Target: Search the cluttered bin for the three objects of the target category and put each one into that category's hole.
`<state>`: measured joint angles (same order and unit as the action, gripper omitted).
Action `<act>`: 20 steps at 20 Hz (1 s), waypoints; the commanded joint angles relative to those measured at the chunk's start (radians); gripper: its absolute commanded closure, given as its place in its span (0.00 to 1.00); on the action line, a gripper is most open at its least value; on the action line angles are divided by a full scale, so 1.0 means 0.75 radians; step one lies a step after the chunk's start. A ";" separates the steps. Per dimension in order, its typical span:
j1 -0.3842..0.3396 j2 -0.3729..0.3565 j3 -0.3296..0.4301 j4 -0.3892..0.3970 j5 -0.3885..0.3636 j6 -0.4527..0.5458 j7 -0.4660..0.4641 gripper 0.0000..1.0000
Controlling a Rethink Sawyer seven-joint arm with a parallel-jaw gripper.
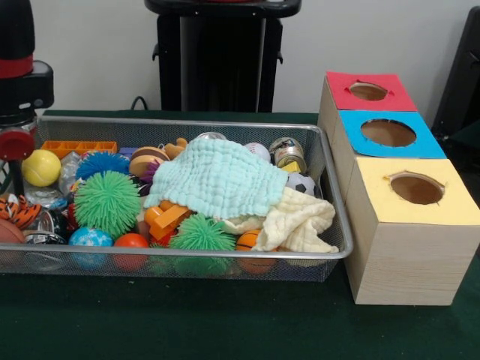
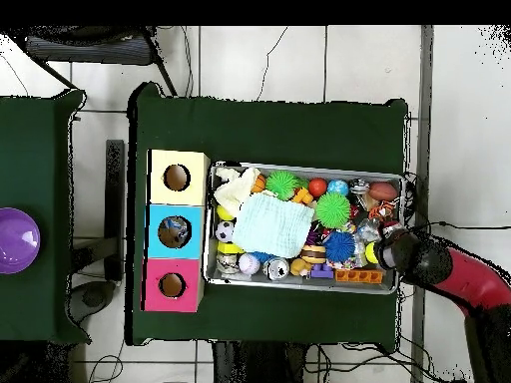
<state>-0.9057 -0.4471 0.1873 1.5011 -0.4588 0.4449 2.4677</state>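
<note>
The bin (image 1: 187,253) is a wide wire-mesh tray full of toys; in the overhead view (image 2: 299,168) it lies in the middle of the table. A mint cloth (image 1: 217,176) (image 2: 271,224) and a cream cloth (image 1: 300,221) cover part of the pile. Around them lie green spiky balls (image 1: 107,201), a blue spiky ball (image 1: 101,163), a yellow ball (image 1: 40,167), orange blocks (image 1: 166,217) and a small soccer ball (image 1: 301,182). My gripper (image 1: 16,142) (image 2: 387,249) hangs over the bin's end farthest from the boxes. It is open.
Three wooden boxes with round holes stand in a row beside the bin: red top (image 1: 341,86), blue top (image 1: 352,139), yellow top (image 1: 375,199). A purple bowl (image 2: 15,239) sits on a separate table. The pedestal (image 1: 221,60) stands behind the bin.
</note>
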 commanded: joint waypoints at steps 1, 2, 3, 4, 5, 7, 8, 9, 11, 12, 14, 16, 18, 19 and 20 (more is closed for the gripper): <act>-0.113 0.122 0.065 -0.020 -0.114 0.134 -0.360 0.00; -0.126 0.121 0.079 -0.011 -0.113 0.135 -0.366 0.00; -0.137 0.127 0.091 -0.007 -0.114 0.137 -0.373 0.00; -0.153 0.137 0.108 -0.002 -0.119 0.135 -0.388 0.00; -0.171 0.155 0.129 -0.006 -0.120 0.144 -0.409 0.00; -0.226 0.201 0.194 -0.002 -0.112 0.152 -0.452 0.00; -0.238 0.210 0.208 0.002 -0.115 0.155 -0.457 0.00; -0.251 0.217 0.223 0.006 -0.119 0.153 -0.459 0.00; -0.272 0.233 0.247 0.009 -0.138 0.140 -0.457 0.00; -0.281 0.243 0.258 0.006 -0.146 0.142 -0.460 0.00; -0.313 0.280 0.296 0.000 -0.148 0.145 -0.472 0.00; -0.346 0.305 0.334 0.008 -0.145 0.139 -0.471 0.00; -0.373 0.330 0.366 0.012 -0.148 0.111 -0.456 0.00; -0.391 0.340 0.386 0.021 -0.147 0.101 -0.454 0.00; -0.408 0.350 0.406 0.029 -0.145 0.092 -0.451 0.00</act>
<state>-1.1397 -0.3821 0.4302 1.5086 -0.4606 0.5654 2.4609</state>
